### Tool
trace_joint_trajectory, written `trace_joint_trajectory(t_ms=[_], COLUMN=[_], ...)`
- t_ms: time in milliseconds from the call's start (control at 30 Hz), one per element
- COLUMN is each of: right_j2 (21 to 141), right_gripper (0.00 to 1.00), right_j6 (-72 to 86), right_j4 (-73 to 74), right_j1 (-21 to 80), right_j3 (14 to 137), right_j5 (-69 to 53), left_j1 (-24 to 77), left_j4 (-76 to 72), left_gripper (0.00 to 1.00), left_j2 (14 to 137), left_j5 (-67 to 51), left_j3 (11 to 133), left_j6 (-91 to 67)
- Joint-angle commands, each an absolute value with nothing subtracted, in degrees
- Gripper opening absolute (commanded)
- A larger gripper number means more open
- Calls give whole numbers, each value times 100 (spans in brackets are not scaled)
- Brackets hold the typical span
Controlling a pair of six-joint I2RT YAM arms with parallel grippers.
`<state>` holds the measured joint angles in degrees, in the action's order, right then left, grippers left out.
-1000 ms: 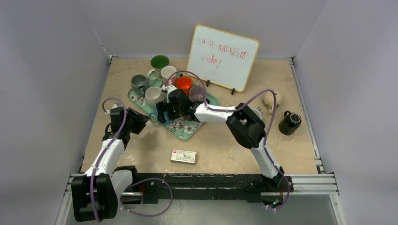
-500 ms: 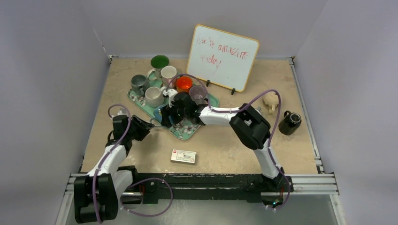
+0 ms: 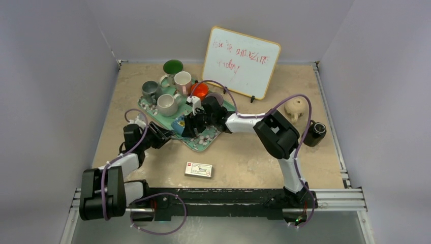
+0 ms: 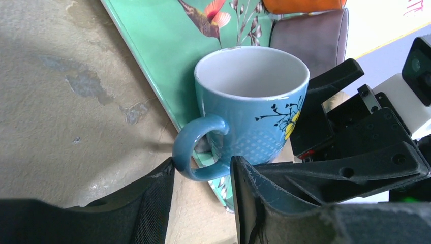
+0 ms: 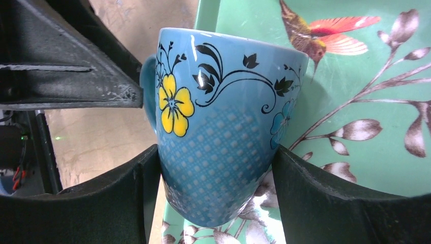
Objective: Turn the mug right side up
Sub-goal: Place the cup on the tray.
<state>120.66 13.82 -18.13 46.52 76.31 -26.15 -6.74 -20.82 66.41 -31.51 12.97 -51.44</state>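
**Mug** (image 4: 251,109). Glazed ceramic, sky blue outside and plain white inside, narrowing a little toward the base. The lower wall carries a fine grid of raised dots. The upper wall is painted with black scrolling vines, a yellow flower and a paler blue one. We find it mouth up between the fingers of the right gripper (image 5: 216,168), at the rim of the tray (image 4: 167,46) nearest the left gripper (image 4: 201,175). We cannot tell whether its base rests there.

**Right gripper.** Clenched on the mug. Its broad, matte black fingers (image 5: 127,203) press the wall on both sides.

**Left gripper.** Spread and grasping nothing. Its black fingers (image 4: 152,208) have scuffed, greyed edges. The mug's thick loop handle (image 4: 190,147) sits just ahead of the gap between them.

**Tray.** Flat and mint green, printed with a red-winged hummingbird and brown-and-white leafy sprigs. It lies under and beyond the right gripper.

**Beyond the right gripper.** We list an orange cup (image 3: 199,90), a grey metallic mug (image 3: 150,90), a pale mug (image 3: 166,104), a green-lined mug (image 3: 173,67) and a whiteboard (image 3: 241,62) with red scrawl.

**Behind both grippers.** A flat card box (image 3: 198,170) lies on the sandy, mottled table (image 3: 244,157).

**Off to the right arm's side.** We note a beige teapot (image 3: 295,108) and a glossy black mug (image 3: 315,133).
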Motion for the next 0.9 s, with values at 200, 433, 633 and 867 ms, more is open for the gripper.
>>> trace_joint_trajectory(t_ms=[200, 433, 633, 867], right_j2=[11752, 11607, 11300, 10685], right_gripper=[49, 52, 74, 99], right_j6=[1239, 1151, 1229, 1531], right_j4=[-2501, -2576, -2318, -1694], right_j1=[4713, 4719, 4707, 4688], right_j3=[7450, 7377, 7407, 7588], right_j5=[-3479, -3575, -2909, -2081], left_j1=[-694, -694, -632, 520], left_j4=[-3136, -2866, -2173, -1812], left_gripper=[42, 23, 0, 0], left_j2=[7058, 6638, 5756, 4756], left_j5=[-3754, -3936, -3516, -1639], left_j3=[1299, 1415, 1528, 1497], left_j6=[-5339, -5256, -4932, -4092])
